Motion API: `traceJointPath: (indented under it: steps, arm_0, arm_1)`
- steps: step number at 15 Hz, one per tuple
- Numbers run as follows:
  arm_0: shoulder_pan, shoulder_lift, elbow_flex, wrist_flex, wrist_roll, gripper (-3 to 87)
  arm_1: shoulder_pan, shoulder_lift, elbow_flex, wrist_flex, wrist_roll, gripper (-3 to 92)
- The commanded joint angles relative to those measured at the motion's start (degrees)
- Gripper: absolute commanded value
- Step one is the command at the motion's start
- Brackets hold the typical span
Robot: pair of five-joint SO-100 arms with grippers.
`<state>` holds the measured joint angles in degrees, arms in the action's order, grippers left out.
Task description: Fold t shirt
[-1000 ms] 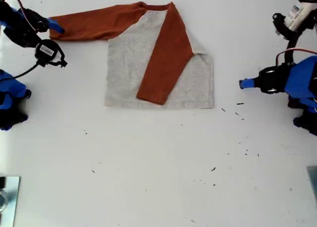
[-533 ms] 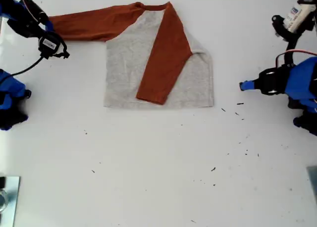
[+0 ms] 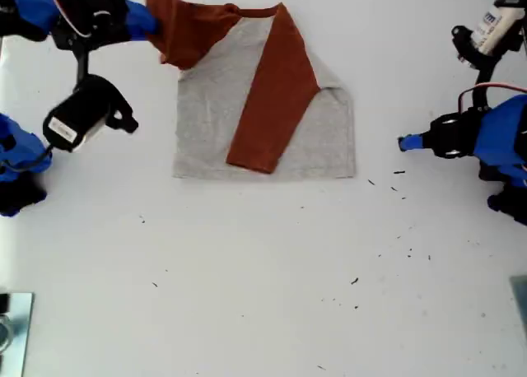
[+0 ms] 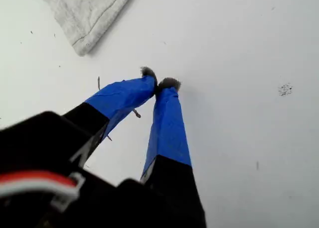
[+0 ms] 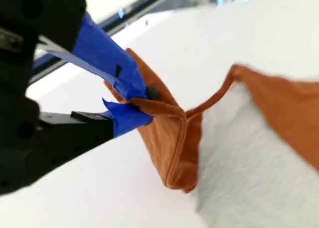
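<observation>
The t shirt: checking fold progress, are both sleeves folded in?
No. One sleeve lies folded across the grey body; the other hangs bunched in my second claw.

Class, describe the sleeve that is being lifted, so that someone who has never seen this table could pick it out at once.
Start at the white table and find the t shirt, grey-bodied, near the exterior view's top. One rust-orange sleeve lies flat, folded diagonally across the body. The lifted sleeve is the bunched one at the shirt's upper corner on the exterior view's left, pinched in my second end effector.
</observation>
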<state>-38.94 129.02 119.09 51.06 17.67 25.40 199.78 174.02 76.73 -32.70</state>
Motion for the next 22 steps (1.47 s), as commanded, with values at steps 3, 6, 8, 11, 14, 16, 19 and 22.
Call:
traceJointPath:
  steps: [3,6,8,11,14,16,19,22]
  arm_0:
    - [21.8,-35.77,-47.29,2.9,9.4,45.8]
    - [15.29,-31.82,-49.48,13.89,8.35,18.1]
    - [10.81,-16.08,-31.38,9.58,10.81,16.2]
    - [7.38,13.8,10.37,-1.93,10.11,9.7]
    - [7.29,31.46,42.63,-5.89,0.88,-0.3]
    - [7.47,42.89,55.37,-5.1,-3.08,-0.3]
    - [9.32,54.4,56.78,0.97,-6.33,-0.4]
    - [18.54,22.59,26.37,7.38,-10.11,-0.4]
  arm_1:
    - [1.32,0.88,3.16,0.18,1.23,3.5]
    - [1.23,0.88,3.16,0.44,1.76,3.5]
    - [1.58,0.88,3.25,0.35,1.58,3.5]
    - [1.76,0.88,3.25,0.35,1.49,3.5]
    - [2.02,0.88,3.34,0.35,1.58,3.5]
    - [2.2,0.88,3.34,0.35,1.67,3.5]
    - [0.79,-3.52,0.35,-3.43,2.55,3.3]
    - [-1.14,-43.59,-35.68,-0.7,2.64,3.5]
